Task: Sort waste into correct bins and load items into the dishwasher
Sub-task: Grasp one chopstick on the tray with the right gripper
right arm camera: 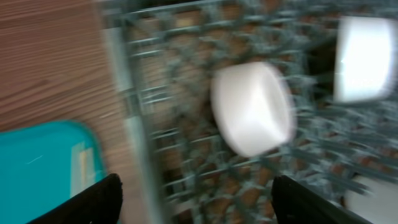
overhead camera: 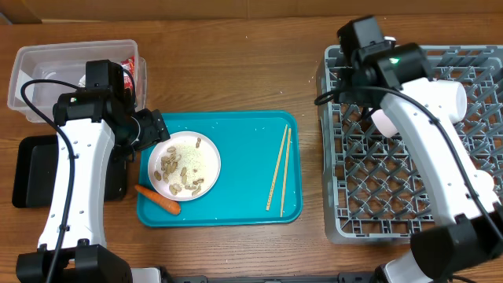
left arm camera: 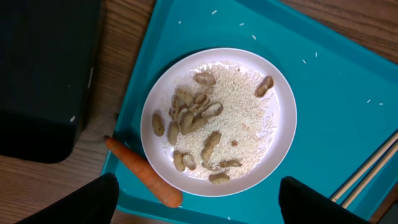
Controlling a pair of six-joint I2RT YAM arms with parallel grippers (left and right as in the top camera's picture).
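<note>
White plate (left arm camera: 288, 118) of rice (left arm camera: 242, 102) and peanut shells (left arm camera: 193, 113) sits on the teal tray (left arm camera: 323, 93) below the spread, empty left claw (left arm camera: 199, 205), right claw (right arm camera: 196, 199) spread over the rack (overhead camera: 369, 189); we judge waste-sorting underway, next needing a rim grip.

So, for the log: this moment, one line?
left pincer open near round white plate | right pincer open over square grey plastic rack

The wooden counter (overhead camera: 236, 71) carries a teal tray (overhead camera: 244, 157) near its middle. Just left of the teal tray sits a shallow black tray (overhead camera: 27, 177), with a clear tub (overhead camera: 23, 79) behind it. Well to the right stands a grey dish rack (overhead camera: 377, 196). An orange carrot (overhead camera: 157, 200) lies across the teal tray's near-left corner, its tip over the wood.
</note>
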